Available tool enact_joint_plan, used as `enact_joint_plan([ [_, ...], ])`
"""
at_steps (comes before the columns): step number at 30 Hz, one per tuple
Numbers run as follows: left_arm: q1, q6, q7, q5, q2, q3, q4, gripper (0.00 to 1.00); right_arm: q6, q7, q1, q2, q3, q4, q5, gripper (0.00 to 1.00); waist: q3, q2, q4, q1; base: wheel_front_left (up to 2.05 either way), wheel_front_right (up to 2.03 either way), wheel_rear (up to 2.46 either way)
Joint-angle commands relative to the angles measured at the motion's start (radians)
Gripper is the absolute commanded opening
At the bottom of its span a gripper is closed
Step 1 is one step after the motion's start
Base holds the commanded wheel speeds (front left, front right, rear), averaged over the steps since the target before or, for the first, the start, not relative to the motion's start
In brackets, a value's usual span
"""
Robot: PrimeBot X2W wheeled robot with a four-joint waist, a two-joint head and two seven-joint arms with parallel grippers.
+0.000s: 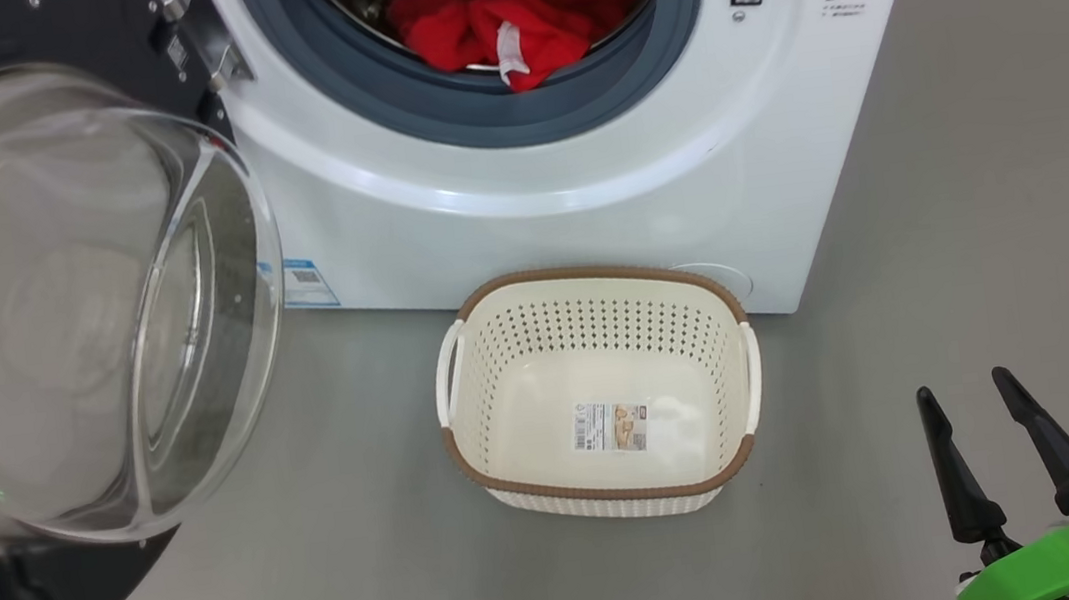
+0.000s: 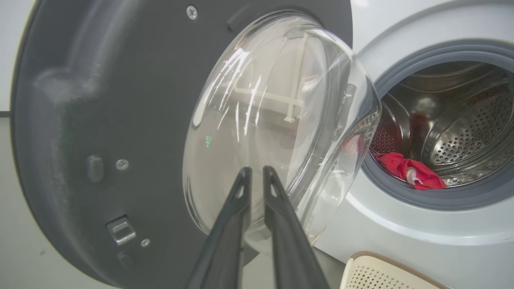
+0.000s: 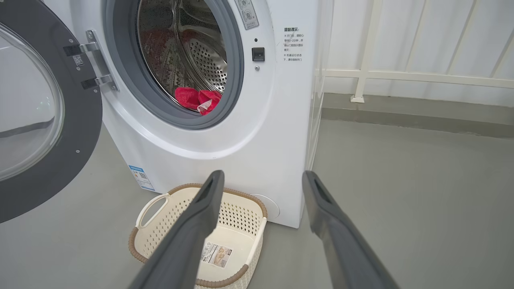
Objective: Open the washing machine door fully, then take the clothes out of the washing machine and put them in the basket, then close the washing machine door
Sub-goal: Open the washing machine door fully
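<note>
The left gripper [image 2: 257,174] reaches up toward the inner side of the washing machine door [image 2: 100,120], and its two dark fingers point at the lower part of the clear glass bowl [image 2: 281,120]. If the tips touch the glass or stop just before it, I cannot tell. The right gripper [image 1: 962,384] is low at the robot's right side, over the grey floor [image 1: 985,188], with its fingers pointing up and forward toward the washing machine [image 1: 583,194]. It is well apart from the machine and from the basket [image 1: 592,273]. The door stands swung open on the machine's left side, so the drum mouth is free. The red clothes [image 1: 502,17] lie inside the drum, at its front lower edge, with a small white label showing. The basket sits on the floor just in front of the machine, below the opening. It holds nothing except a paper sticker [image 1: 611,427] on its bottom. A blue label [image 1: 306,284] is low on the machine's front. The left claw is very narrow, with only a thin slit between the fingers, and it grips nothing. The right claw is spread wide and also holds nothing.
</note>
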Motion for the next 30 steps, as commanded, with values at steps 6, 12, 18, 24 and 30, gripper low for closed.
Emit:
enact_joint_plan([
  [6, 0.043, 0.000, 0.033, 0.037, 0.008, -0.031, -0.088, 1.00, 0.000, -0.006, -0.006, -0.002, 0.029, -0.015, 0.009, 1.00, -0.035, 0.0000, -0.033, 0.0000, 0.00, 0.00, 0.00],
  [12, 0.070, -0.007, 0.069, 0.059, 0.004, -0.098, -0.135, 1.00, 0.000, -0.006, 0.007, 0.000, 0.040, -0.010, 0.010, 1.00, -0.066, 0.0000, -0.073, 0.0000, 0.00, 0.00, 0.00],
  [18, 0.078, -0.040, 0.112, 0.079, 0.001, -0.191, -0.146, 1.00, 0.000, -0.006, 0.023, 0.002, 0.047, -0.008, 0.008, 1.00, -0.094, 0.0000, -0.119, 0.0000, 0.00, 0.00, 0.00],
  [24, 0.082, -0.043, 0.138, 0.088, -0.001, -0.237, -0.137, 1.00, 0.000, -0.006, 0.040, 0.002, 0.051, -0.007, 0.015, 1.00, -0.123, 0.0000, -0.164, 0.0000, 0.00, 0.00, 0.00],
  [30, 0.082, -0.062, 0.156, 0.082, 0.006, -0.262, -0.114, 1.00, 0.000, -0.006, 0.059, 0.002, 0.049, -0.011, 0.014, 1.00, -0.139, 0.0000, -0.201, 0.0000, 0.00, 0.00, 0.00],
])
